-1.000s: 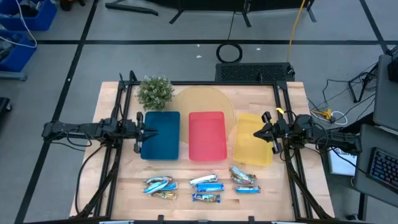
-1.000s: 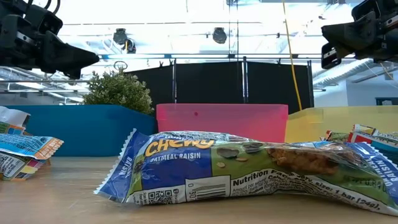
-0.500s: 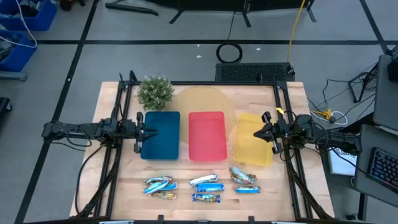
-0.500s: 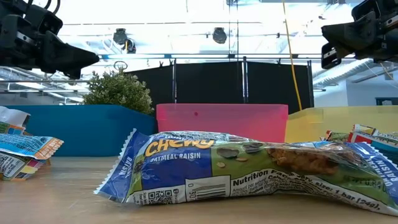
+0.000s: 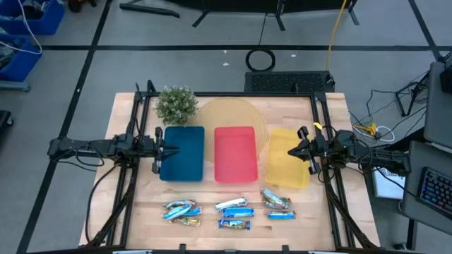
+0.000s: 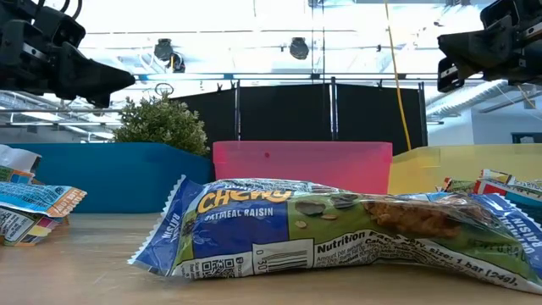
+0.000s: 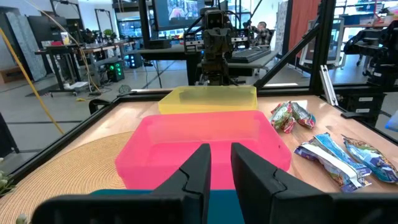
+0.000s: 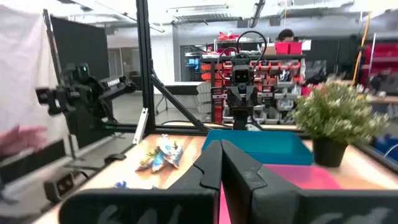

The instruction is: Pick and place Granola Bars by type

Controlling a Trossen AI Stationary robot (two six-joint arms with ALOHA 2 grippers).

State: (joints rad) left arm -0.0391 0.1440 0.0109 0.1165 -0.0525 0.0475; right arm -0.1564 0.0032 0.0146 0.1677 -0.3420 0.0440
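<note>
Bars first: the Granola Bars lie in a loose row along the near edge of the desk, well apart from both arms but close to the three trays that stand between them and the far edge. You have the blue tray, the red tray and the yellow tray side by side, all with nothing in them, so I judge the sorting has not begun. The left gripper hangs over the outer edge of the blue tray, its jaws drawn nearly together with only a thin slot between them and nothing held. The right gripper hangs over the yellow tray, its jaws closed on nothing. What your next move turns on: from either pair of jaws the bars lie toward the near edge, beyond the trays. The left-hand cluster sits nearer your left arm, the right-hand cluster nearer your right, and the middle ones about equally far from both. Most bars lie with their long axis running left to right across the desk, so you would likely want the jaws to close across the short width. In the low view one blue-and-green bar lies flat and broadside, its neighbours close by, which could make a clean single pick awkward.
</note>
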